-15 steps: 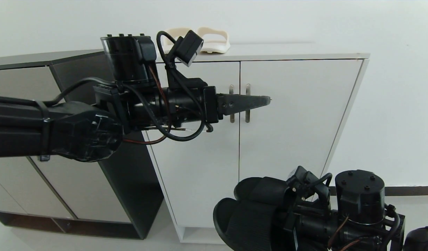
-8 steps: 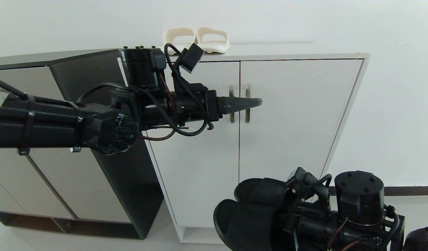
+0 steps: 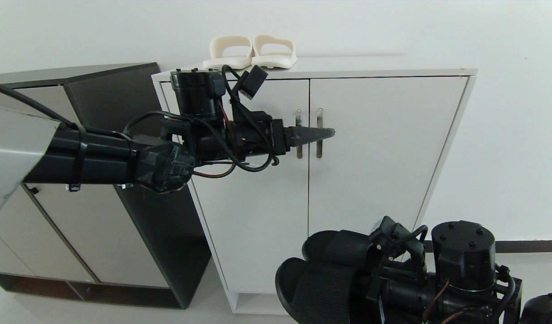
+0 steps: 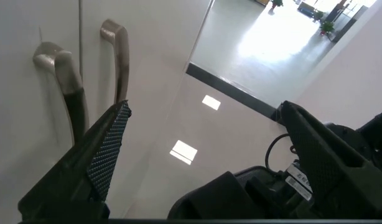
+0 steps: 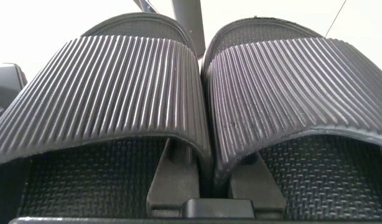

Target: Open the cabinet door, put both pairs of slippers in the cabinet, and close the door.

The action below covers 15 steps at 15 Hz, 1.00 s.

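**Though both doors (image 3: 370, 153) are shut, the left gripper (image 3: 323, 132) is at the handles (image 3: 319, 149)**

Beside the dark cabinet (image 3: 100, 87) at far left stands the white cabinet (image 3: 392, 72), closed, so opening is the step in hand and nothing is stowed yet. Across its left door the left gripper is level with the two handles at the centre seam, its tip crossing in front of them. The wrist view shows its fingers (image 4: 97, 162) spread wide with nothing between them, one tip just beside a handle.

Next, as I judge it, the spread fingers must straddle one handle, pinch it, then pull outward along that door's arc.

On the cabinet's top, above the left door, the cream slippers (image 3: 251, 51) lie side by side.

Low at right, before the right door's lower part, the right gripper (image 5: 209, 186) holds the black slippers (image 3: 329, 270). Its fingers pinch the pair's inner walls together. If the right door is the one drawn, that arm may stand in its swing.
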Available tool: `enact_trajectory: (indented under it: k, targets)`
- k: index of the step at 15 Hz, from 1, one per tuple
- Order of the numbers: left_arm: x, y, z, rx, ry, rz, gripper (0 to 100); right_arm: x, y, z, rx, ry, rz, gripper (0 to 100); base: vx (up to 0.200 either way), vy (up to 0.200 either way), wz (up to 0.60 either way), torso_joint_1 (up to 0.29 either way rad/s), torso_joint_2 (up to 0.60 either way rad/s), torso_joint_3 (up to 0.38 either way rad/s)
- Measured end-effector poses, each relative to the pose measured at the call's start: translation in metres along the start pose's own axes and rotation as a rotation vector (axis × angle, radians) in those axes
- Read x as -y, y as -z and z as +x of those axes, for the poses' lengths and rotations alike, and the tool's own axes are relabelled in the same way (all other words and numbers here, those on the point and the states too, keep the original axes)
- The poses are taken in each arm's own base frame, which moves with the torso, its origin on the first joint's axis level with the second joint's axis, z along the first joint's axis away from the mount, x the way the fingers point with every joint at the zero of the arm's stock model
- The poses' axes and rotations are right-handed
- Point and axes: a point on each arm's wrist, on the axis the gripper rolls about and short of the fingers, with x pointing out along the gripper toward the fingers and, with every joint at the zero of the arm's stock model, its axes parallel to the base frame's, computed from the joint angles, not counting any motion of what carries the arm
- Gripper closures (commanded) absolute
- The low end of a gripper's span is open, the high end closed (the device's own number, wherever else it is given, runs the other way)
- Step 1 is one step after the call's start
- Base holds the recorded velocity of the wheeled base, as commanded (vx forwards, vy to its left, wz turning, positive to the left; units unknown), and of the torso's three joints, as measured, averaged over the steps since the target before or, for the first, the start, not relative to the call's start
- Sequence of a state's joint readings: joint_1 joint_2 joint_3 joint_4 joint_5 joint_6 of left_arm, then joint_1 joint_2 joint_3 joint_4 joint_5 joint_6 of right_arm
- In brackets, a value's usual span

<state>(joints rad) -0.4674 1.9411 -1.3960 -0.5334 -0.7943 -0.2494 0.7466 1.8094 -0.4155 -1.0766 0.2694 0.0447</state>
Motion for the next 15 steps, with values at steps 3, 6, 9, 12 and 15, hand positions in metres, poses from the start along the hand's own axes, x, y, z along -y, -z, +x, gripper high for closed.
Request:
enact_trajectory:
  k: [3,6,9,12,15]
  targets:
    - [-0.003,0.002,0.004,-0.001,-0.009,-0.003,0,0.0,0.0,0.0,0.0,0.0,0.0,100,0.0,0.0,0.0,0.0,0.0,0.0]
    - [-0.007,0.003,0.008,0.002,-0.018,-0.003,0,0.0,0.0,0.0,-0.001,-0.001,0.0,100,0.0,0.0,0.0,0.0,0.0,0.0]
    - [-0.01,0.004,0.012,0.001,-0.017,-0.004,0,0.0,0.001,0.0,-0.004,-0.001,0.0,100,0.0,0.0,0.0,0.0,0.0,0.0]
    - [-0.014,0.006,0.016,-0.003,-0.017,-0.007,0,0.0,0.001,0.0,-0.005,-0.001,0.0,100,0.0,0.0,0.0,0.0,0.0,0.0]
    - [-0.017,0.008,0.022,-0.004,-0.021,-0.008,0,0.0,0.002,0.0,-0.007,-0.001,0.0,100,0.0,0.0,0.0,0.0,0.0,0.0]
